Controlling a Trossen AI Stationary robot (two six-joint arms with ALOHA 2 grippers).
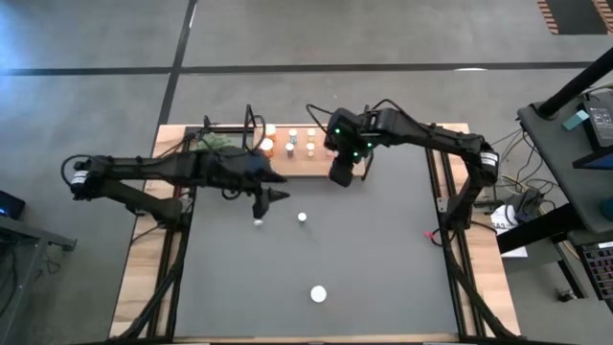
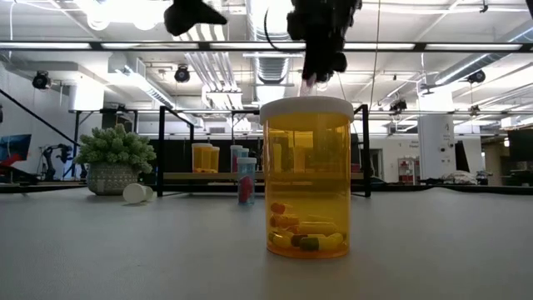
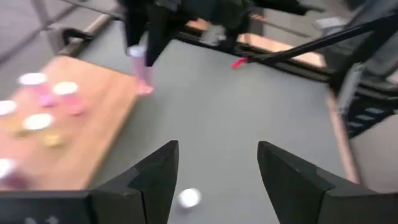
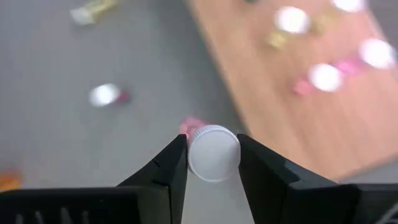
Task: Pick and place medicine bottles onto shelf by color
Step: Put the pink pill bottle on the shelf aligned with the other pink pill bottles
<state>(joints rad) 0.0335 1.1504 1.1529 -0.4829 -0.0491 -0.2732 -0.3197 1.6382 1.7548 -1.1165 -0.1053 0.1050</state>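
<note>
Right gripper (image 4: pixel 212 153) clamps pink bottle (image 3: pixel 143 68) by its white cap.
Shelf (image 1: pixel 321 171) edge just below it; left gripper (image 3: pixel 217 168) nearby, fingers parted, empty, over the mat.

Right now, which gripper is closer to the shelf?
Right. The right gripper holds a pink bottle at the shelf edge; the left gripper hovers open over the mat, farther off.

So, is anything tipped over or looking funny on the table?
Yes. One small bottle lies on its side on the grey mat, well in front of the plant pot. Every other one in sight stands upright, so it looks knocked over. Nothing seems spilled.
</note>
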